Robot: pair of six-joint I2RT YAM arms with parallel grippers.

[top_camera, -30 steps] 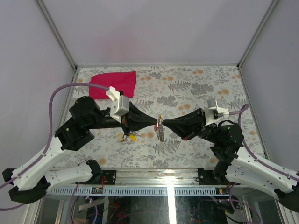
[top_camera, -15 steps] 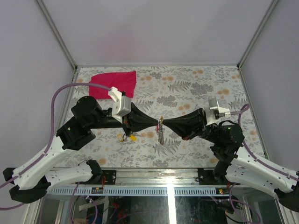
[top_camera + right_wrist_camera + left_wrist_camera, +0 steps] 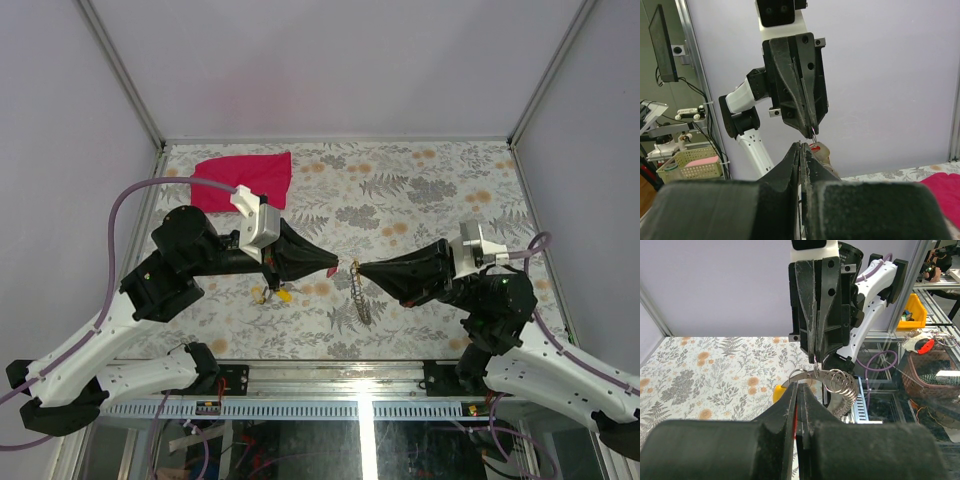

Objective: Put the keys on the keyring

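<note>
Nearest to me, a little bunch of loose metal keys (image 3: 272, 293) is lying on the flowery table cover (image 3: 420, 190). A yellow plastic head is showing. The left arm is hanging right over them and hiding part of the bunch.

A bit further out, the two black pincers are pointing at each other above the middle of the table, tips very near. The left gripper (image 3: 333, 268) is squeezing tight on a tiny metal key with a red plastic head (image 3: 815, 146). The red head is peeking out at the very tip, facing the other arm. I cannot tell which way its blade is pointing.

The right gripper (image 3: 355, 268) is pinching tight on the thin metal keyring with its silvery link chain (image 3: 361, 298). The ring is sitting at the tip and the chain is hanging down from it, so its long way is running top to bottom. From above it is trailing toward me and a little right. Its end is not touching the table.

Farthest away, a flat red cloth (image 3: 245, 180) is lying by the far left corner, well apart from the pincers.
</note>
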